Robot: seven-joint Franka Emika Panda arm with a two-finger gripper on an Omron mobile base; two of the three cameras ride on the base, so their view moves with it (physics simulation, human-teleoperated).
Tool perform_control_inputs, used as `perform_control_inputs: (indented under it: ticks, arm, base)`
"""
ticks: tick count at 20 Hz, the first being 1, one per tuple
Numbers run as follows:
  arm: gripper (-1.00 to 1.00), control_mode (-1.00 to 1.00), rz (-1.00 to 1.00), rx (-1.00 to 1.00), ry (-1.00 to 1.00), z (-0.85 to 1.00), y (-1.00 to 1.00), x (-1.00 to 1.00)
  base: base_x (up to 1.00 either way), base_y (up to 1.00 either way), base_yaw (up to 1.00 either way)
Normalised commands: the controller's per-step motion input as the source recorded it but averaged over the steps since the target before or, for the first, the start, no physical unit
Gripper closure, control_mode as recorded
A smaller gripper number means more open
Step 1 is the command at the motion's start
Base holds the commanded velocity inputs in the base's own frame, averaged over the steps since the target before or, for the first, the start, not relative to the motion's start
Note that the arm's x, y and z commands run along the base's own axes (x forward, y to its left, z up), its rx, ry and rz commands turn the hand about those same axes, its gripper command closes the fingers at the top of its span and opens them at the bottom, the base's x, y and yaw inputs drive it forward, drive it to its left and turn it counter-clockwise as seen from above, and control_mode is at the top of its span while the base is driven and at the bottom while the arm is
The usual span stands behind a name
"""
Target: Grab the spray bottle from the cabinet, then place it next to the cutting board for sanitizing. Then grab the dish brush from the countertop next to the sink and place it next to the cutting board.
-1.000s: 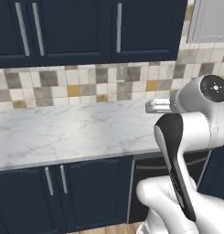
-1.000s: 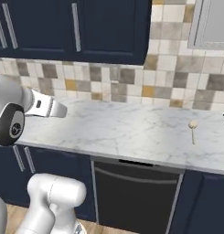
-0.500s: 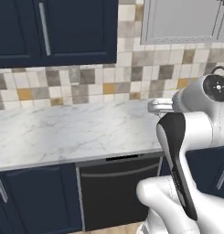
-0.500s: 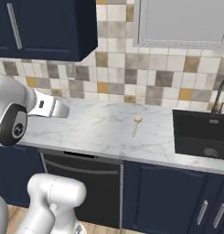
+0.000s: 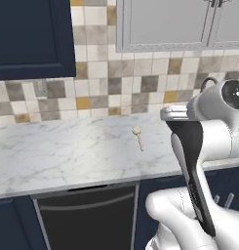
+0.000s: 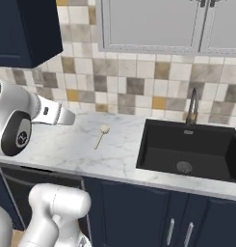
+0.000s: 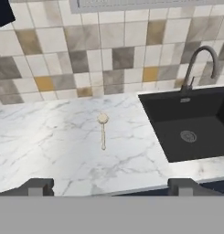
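A slim beige dish brush [image 7: 103,129] lies flat on the white marble countertop [image 7: 49,141], just left of the black sink [image 7: 191,128], its round bristle head toward the tiled back wall. The gripper [image 7: 112,186] hovers near the counter's front edge, fingers spread wide and empty, well apart from the brush.

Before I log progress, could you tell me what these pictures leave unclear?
- Slim beige dish brush: bristles too small, every view.
- Black sink: right end cut by the edge, right base and hand views.
- Dark navy wall cabinet: cropped, interior hidden, left base view.
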Motion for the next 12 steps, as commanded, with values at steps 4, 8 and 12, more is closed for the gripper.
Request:
perform_control_inputs:
  ticks: [4,8,12]
  arm:
    - [-1.00,1.00,0.00,0.00,0.00,0.00,0.00,0.00]
    - [-1.00,1.00,0.00,0.00,0.00,0.00,0.00,0.00]
    - [-1.00,-1.00,0.00,0.00,0.03,-0.04,0.00,0.12]
  base:
    - [0.47,-0.02,0.00]
    - [0.60,0.00,0.04]
    - [0.40,0.00,0.02]
